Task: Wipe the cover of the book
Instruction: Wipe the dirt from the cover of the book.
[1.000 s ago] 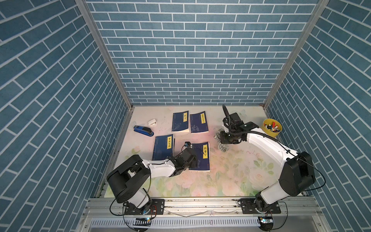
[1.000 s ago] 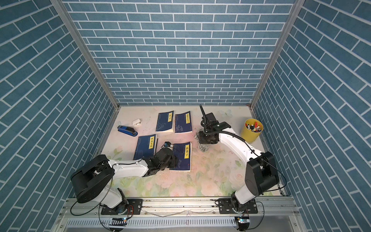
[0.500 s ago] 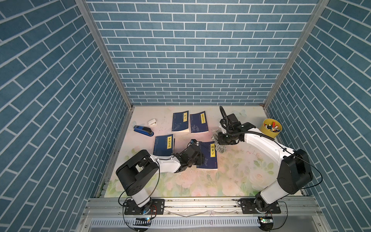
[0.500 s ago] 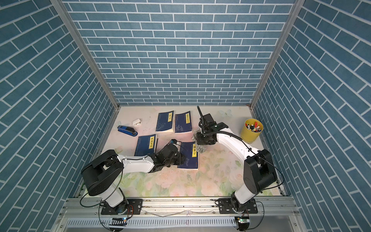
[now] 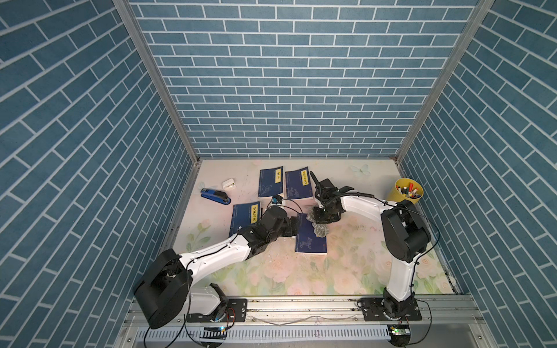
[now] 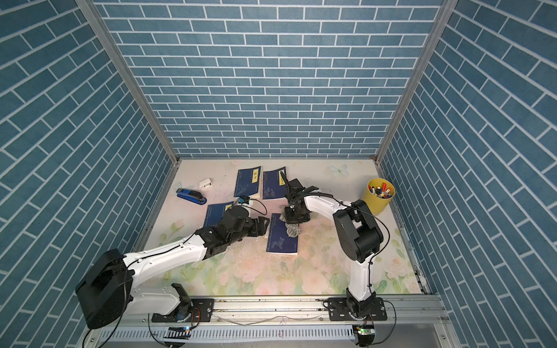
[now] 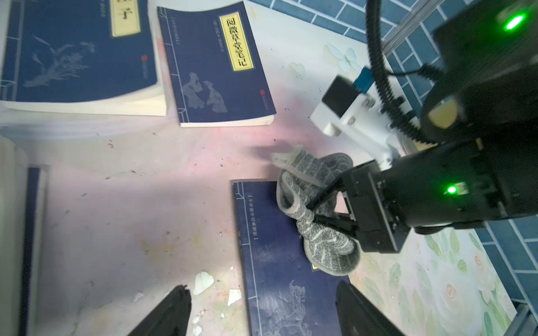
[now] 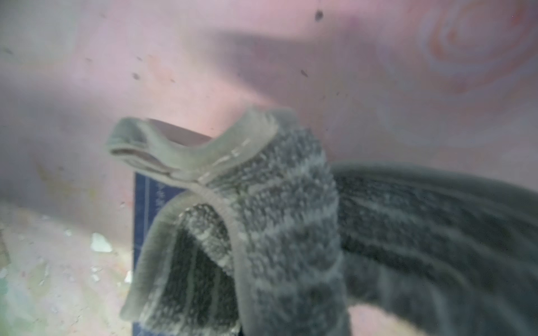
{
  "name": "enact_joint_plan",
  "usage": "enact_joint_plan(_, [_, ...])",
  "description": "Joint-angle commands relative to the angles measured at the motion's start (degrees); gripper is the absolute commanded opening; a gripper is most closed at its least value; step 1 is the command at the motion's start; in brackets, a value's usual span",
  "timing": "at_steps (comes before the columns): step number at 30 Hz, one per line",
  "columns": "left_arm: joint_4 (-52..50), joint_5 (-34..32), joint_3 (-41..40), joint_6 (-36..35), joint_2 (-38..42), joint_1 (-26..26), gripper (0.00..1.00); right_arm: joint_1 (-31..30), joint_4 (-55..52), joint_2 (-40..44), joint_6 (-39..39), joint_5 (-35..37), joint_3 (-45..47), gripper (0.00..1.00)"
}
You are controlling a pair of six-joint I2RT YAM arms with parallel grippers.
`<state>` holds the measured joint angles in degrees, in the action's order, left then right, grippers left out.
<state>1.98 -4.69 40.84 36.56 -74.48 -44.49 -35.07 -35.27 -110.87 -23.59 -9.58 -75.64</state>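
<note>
Two arms — right end effector [image 7: 313,215] pinching crumpled grey terry cloth [image 7: 323,241] on navy book [image 7: 273,276]; left end effector [image 7: 262,288] spread wide.

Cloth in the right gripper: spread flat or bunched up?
Bunched up. The cloth hangs in rolled folds from the right gripper, with its lower end over the cover of the book.
</note>
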Motion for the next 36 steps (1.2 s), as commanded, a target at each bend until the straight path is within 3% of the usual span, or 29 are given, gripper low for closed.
enact_joint_plan(1, [-4.36, -1.32, -1.16, -2.45, 3.21, 2.75, 0.84, -0.15, 0.36, -1.81, -0.46, 1.85, 2.01, 0.0])
enact_joint_plan(11, [-6.17, 1.72, -1.49, -5.24, 7.26, 10.23, 0.86, -7.93, -1.03, 7.2, -5.5, 4.02, 14.49, 0.0])
enact_joint_plan(20, [-6.47, 3.8, -1.44, -7.02, 7.29, 12.57, 0.86, -13.27, -0.06, 15.47, -14.55, 6.27, 24.74, 0.0])
enact_joint_plan(25, [-5.53, 4.68, -2.76, -6.8, 7.77, 12.98, 0.86, -8.99, 0.62, 11.85, -10.81, 6.74, 20.85, 0.0])
enact_joint_plan(31, [-5.21, 5.11, -3.57, -6.49, 8.45, 13.2, 0.86, -2.05, -0.54, 3.05, -4.56, 5.65, 9.36, 0.0])
enact_joint_plan(36, [-4.87, 4.69, -3.13, -6.53, 7.32, 13.61, 0.86, -1.56, -2.77, -2.47, -1.88, 4.75, 1.84, 0.0])
